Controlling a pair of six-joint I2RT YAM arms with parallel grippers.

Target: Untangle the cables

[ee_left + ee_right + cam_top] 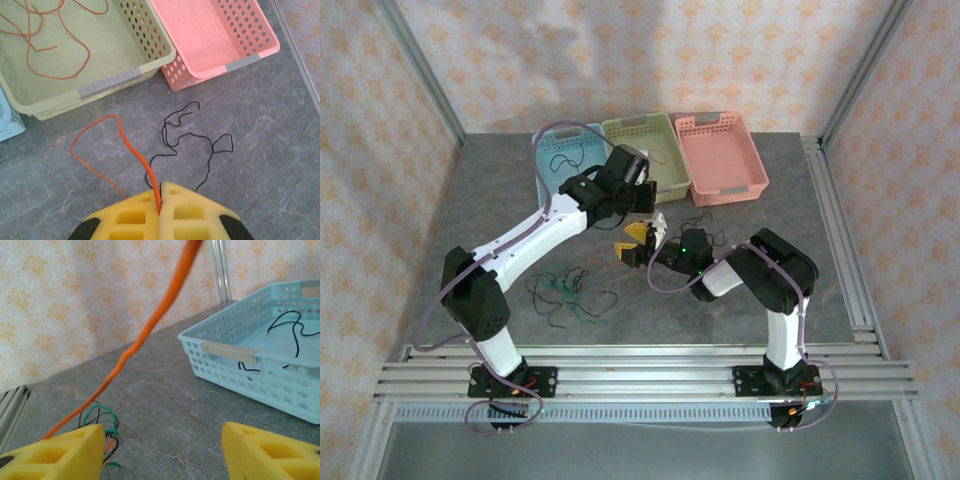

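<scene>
The left pincer (160, 199) is clamped shut on the orange cable (171, 289) and holds it up off the table, I'd guess to draw it taut out of the tangle (566, 292) lying low beside the right pincer (163, 440). That one stands open, the cable slanting up past one pad, likely so it can take a second hold. A black strand (209, 159) lies loose just ahead of the left pincer, short of the green basket (107, 82). The cable's lower end vanishes behind a pad, so I can't tell whether it's caught in the knot.
</scene>
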